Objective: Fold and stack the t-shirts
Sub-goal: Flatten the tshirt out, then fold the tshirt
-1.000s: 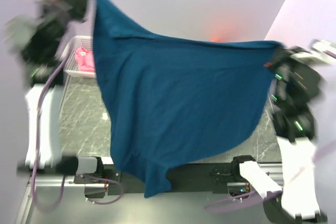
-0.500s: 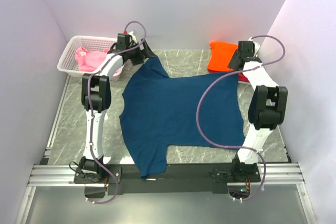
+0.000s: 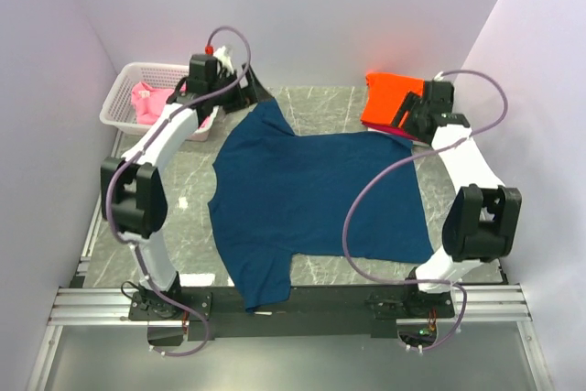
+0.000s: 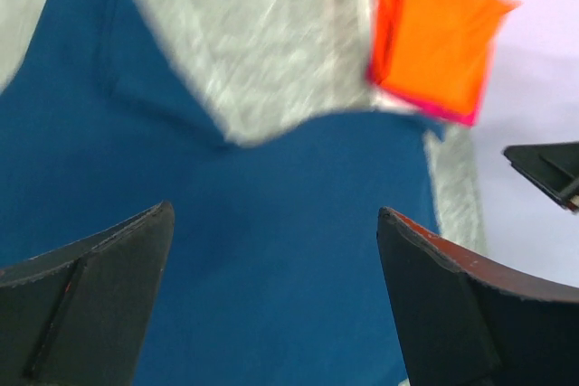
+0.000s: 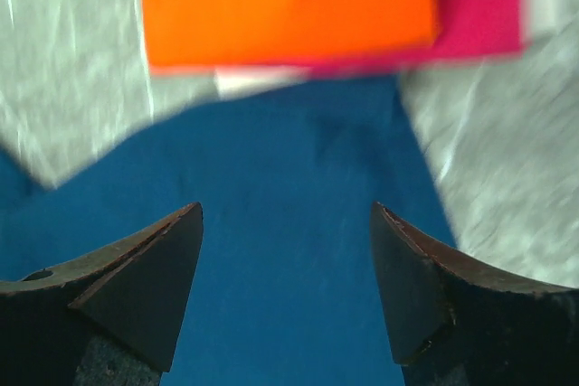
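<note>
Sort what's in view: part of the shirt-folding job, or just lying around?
Job: navy t-shirt, spread flat; orange t-shirt, folded, atop magenta t-shirt; pink t-shirt in white basket.
Lying about: white basket; marble tabletop.

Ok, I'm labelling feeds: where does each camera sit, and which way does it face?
Top external: above, behind the robot, looking down on the spread navy t-shirt; left arm, right arm show.
Left wrist: on the left gripper, facing the shirt; open fingers show.
Right wrist: on the right gripper, likewise.
Shared: both wrist views catch the folded orange t-shirt.
</note>
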`<state>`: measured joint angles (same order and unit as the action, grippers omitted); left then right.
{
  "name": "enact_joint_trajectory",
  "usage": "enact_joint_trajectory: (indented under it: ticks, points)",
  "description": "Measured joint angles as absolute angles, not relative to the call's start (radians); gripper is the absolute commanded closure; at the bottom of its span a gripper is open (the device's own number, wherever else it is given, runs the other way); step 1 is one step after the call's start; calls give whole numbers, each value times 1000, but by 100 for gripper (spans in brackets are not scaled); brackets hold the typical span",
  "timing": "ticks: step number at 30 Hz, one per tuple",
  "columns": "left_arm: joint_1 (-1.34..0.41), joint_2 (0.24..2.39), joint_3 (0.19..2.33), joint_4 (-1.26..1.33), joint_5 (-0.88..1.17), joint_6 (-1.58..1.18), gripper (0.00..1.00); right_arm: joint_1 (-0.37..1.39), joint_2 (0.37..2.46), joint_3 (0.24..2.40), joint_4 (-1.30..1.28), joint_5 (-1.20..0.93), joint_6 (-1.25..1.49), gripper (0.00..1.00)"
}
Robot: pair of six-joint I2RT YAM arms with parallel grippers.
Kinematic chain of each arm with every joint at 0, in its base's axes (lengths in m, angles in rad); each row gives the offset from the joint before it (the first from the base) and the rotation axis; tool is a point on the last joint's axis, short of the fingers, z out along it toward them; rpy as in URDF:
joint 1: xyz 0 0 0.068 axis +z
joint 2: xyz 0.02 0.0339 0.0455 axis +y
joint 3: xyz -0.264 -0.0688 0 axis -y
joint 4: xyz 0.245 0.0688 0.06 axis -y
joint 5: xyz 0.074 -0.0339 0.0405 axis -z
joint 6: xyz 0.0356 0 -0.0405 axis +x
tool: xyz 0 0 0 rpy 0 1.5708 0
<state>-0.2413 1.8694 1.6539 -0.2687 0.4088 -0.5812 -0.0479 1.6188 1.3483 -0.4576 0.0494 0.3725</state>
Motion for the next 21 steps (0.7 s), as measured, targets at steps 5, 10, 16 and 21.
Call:
enact_joint_trajectory:
  ticks: [5, 10, 16, 21]
  points:
    - [-250, 1741, 1381, -321, 337, -599, 1, 4, 1558, 1193, -484, -37, 408, 21]
    - [-258, 1666, 1143, -348, 316, -647, 1, 92, 1538, 1065, -498, -100, 453, 21]
    - [-263, 1644, 1037, -336, 310, -681, 1, 151, 1542, 971, -484, -153, 508, 22]
    - [-262, 1664, 1020, -318, 288, -695, 1, 151, 1565, 931, -465, -167, 543, 22]
